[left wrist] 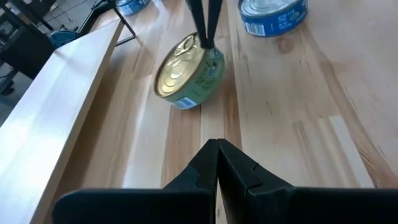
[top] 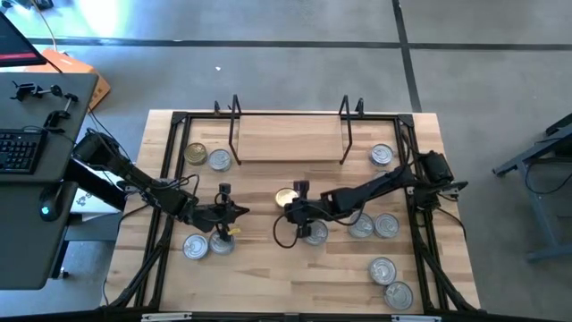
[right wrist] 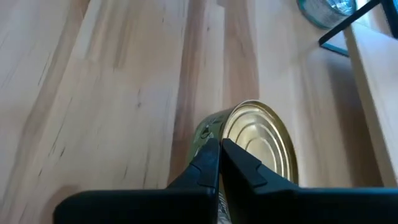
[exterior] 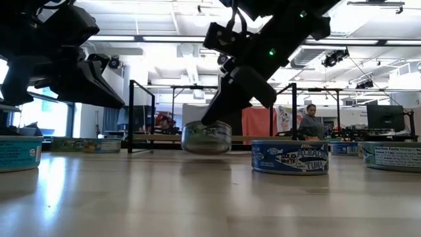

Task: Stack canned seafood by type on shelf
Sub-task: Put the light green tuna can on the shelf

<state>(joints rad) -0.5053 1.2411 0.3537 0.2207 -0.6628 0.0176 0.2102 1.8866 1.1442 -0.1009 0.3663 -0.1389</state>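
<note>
Your shelf [top: 290, 143] stands bare at the far edge of the table; no tin rests on its board yet, so by the look of it the stacking has barely begun and nearly all of it is left.

Your right gripper [top: 292, 207] sits just in front of the shelf, near its middle; its fingers are pinched together on the rim of a gold-lidded tin [left wrist: 186, 73], which hangs tilted and just clear of the tabletop in the low view; this seems to be the first tin on its way to the shelf.

Your left gripper [top: 234, 212] waits in front of the shelf's left end, fingers pressed together on nothing; it points toward the lifted tin.

The rest of the tins still lie on the table around the shelf: a second gold-lidded tin [top: 196, 154] and a silver one [top: 220, 160] just off its left end; a silver tin [top: 382, 156] just off its right end; two more [top: 195, 246] well in front of its left end, by the left gripper; a cluster [top: 374, 225] in front of its right half, beneath the right arm; two [top: 382, 269] farther out toward the near right corner; you will need to sort all of these by type once the held tin is placed.
</note>
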